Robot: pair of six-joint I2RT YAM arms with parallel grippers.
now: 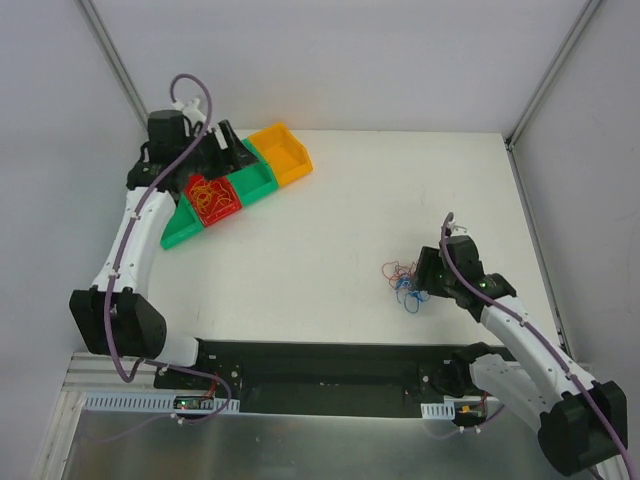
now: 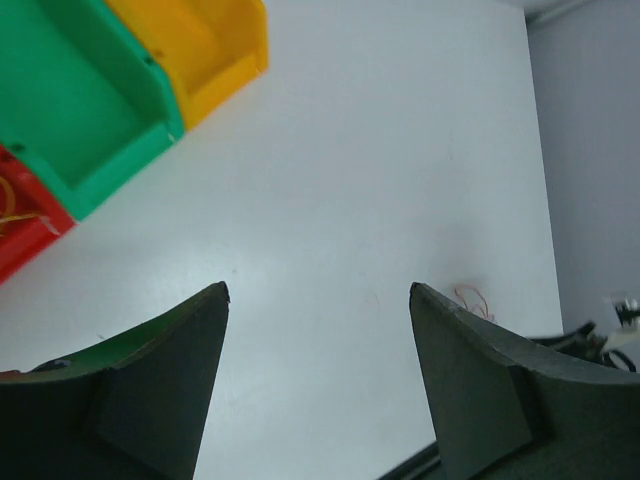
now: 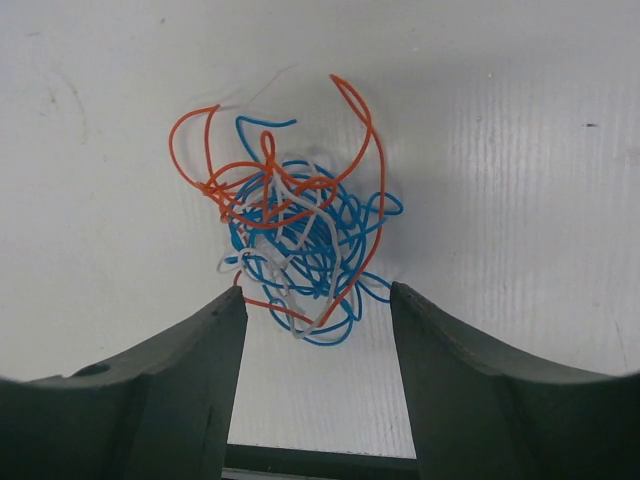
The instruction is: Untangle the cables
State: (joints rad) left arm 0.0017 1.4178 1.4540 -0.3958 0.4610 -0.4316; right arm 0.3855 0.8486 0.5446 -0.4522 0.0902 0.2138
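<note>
- The right pincer [image 3: 318, 295] is nearest in its wrist view. Its fingers are spread and pinch nothing, and their bases are cut off by the frame.
- The cables [image 3: 300, 230] lie on the white worktop [image 3: 520, 150] just past those fingertips, with the lowest loops reaching between them. They form a loose clump of blue, orange and pale strands, too knotted to trace singly.
- The left pincer [image 2: 318, 290] is spread over bare worktop, near a green bin [image 2: 90, 130] and a yellow bin [image 2: 200, 45].
- A red bin [image 2: 20, 240], cut off at the frame edge, holds thin wires [image 1: 208, 195] in orange and yellow.
</note>
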